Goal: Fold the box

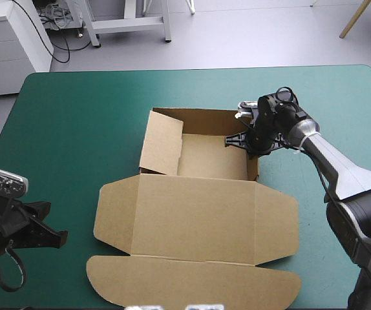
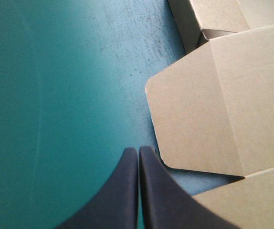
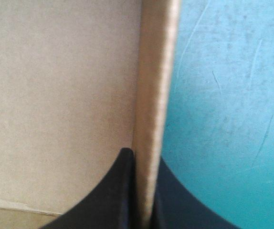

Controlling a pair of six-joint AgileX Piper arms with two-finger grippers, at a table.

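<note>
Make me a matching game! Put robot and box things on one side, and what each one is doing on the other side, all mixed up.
Things:
1. left gripper
2. right gripper
3. lid
4. left wall

States:
A. lying flat on the teal-green cover
B. jaws shut on the right wall
C. standing up
D. jaws shut, holding nothing

Pairs: 1-D, 2-B, 3-A, 4-C

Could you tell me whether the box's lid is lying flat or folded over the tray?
Flat: the lid lies spread on the table, and the tray floor shows bare between raised walls.
</note>
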